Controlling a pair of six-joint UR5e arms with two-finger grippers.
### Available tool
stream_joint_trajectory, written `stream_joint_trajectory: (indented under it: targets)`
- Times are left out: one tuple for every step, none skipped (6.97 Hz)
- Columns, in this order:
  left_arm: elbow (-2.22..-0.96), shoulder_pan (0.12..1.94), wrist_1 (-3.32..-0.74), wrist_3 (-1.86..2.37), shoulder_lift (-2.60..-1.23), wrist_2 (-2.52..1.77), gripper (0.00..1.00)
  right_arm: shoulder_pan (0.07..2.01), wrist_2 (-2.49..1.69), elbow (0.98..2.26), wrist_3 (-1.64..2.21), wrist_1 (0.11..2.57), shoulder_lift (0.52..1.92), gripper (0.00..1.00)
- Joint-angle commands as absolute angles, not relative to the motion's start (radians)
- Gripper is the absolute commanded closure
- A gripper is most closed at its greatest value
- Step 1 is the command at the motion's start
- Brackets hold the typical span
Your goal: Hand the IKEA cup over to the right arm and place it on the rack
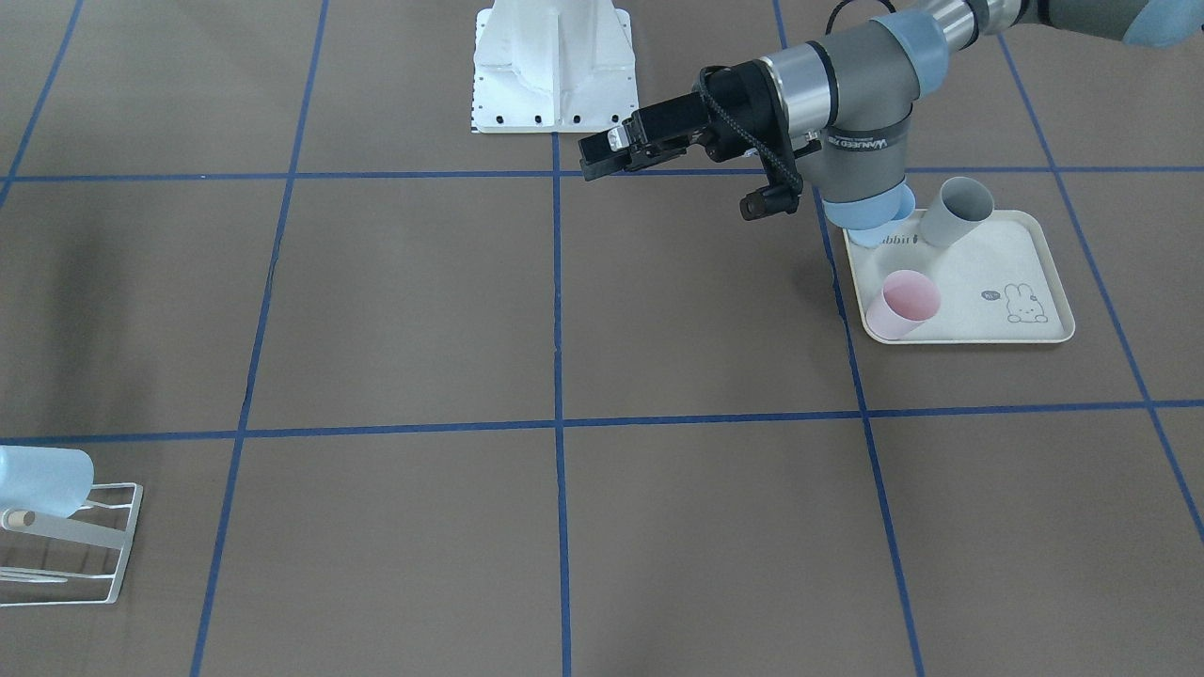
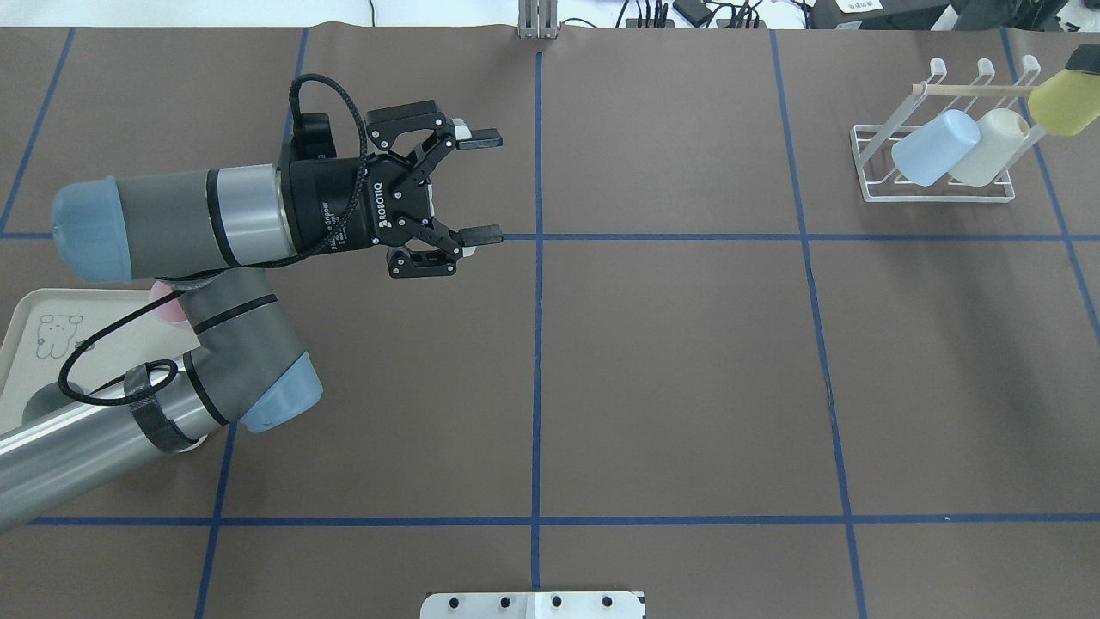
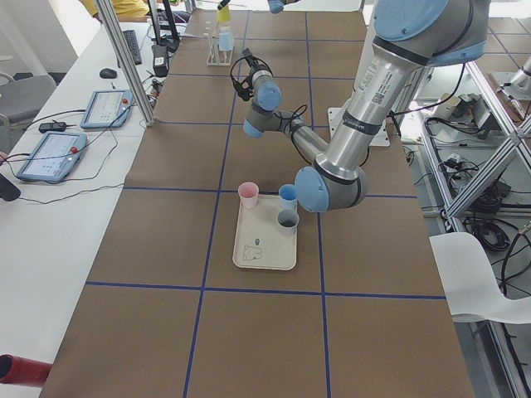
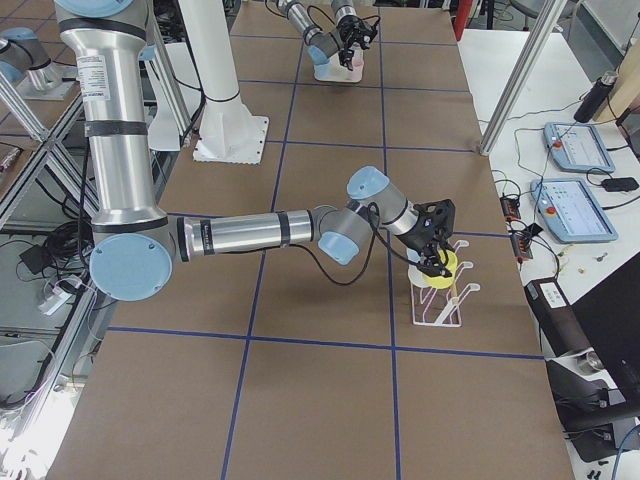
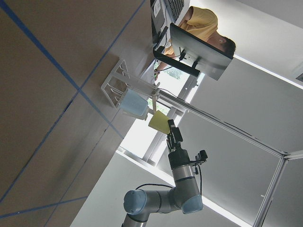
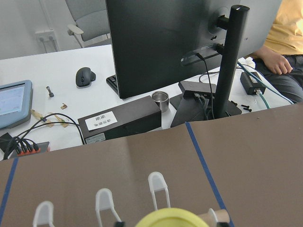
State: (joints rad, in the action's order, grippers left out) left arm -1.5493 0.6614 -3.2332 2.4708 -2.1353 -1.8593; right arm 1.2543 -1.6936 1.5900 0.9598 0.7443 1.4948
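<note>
Over the table, right gripper pinching the yellow cup, left gripper spread, we needed a slow, straight push onto the rack.

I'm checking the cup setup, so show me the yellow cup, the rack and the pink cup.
yellow cup (image 2: 1066, 103), overhead view, its side wall.
rack (image 2: 937, 199), overhead view, its base bar.
pink cup (image 1: 910, 293), front-facing view, its open mouth.

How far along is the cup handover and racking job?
Done: the handover, judging by the left gripper open and empty; a blue cup and white cup sit on the rack. In hand: the right gripper holds a yellow cup at the rack. Left: release it; a pink cup and grey cup wait on the tray.
</note>
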Motion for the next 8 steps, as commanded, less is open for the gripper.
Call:
stream_joint_trajectory:
  targets:
    - [-1.549, 0.66, -3.217, 2.47, -2.135, -1.858, 0.01, 1.255, -1.707, 1.586, 0.959, 0.744, 1.512, 1.0]
    - [-1.549, 0.658, -3.215, 2.47, -2.137, -1.858, 0.01, 1.255, -1.713, 1.588, 0.96, 0.742, 1.531, 1.0]
    - [-1.549, 0.658, -3.215, 2.47, -2.135, -1.858, 0.01, 1.255, -1.713, 1.585, 0.962, 0.744, 1.532, 1.0]
    - [-1.549, 0.657, -3.214, 2.47, -2.135, -1.856, 0.01, 1.253, -1.713, 1.56, 0.959, 0.744, 1.52, 1.0]
    - [-1.549, 0.657, -3.214, 2.47, -2.135, -1.856, 0.01, 1.252, -1.712, 1.549, 0.957, 0.744, 1.511, 1.0]
    - [-1.549, 0.655, -3.214, 2.47, -2.137, -1.856, 0.01, 1.252, -1.713, 1.537, 0.957, 0.744, 1.505, 1.0]
    - [-1.549, 0.655, -3.214, 2.47, -2.137, -1.856, 0.01, 1.25, -1.713, 1.525, 0.957, 0.742, 1.5, 1.0]
    - [-1.549, 0.657, -3.214, 2.47, -2.137, -1.856, 0.01, 1.25, -1.713, 1.52, 0.957, 0.742, 1.497, 1.0]
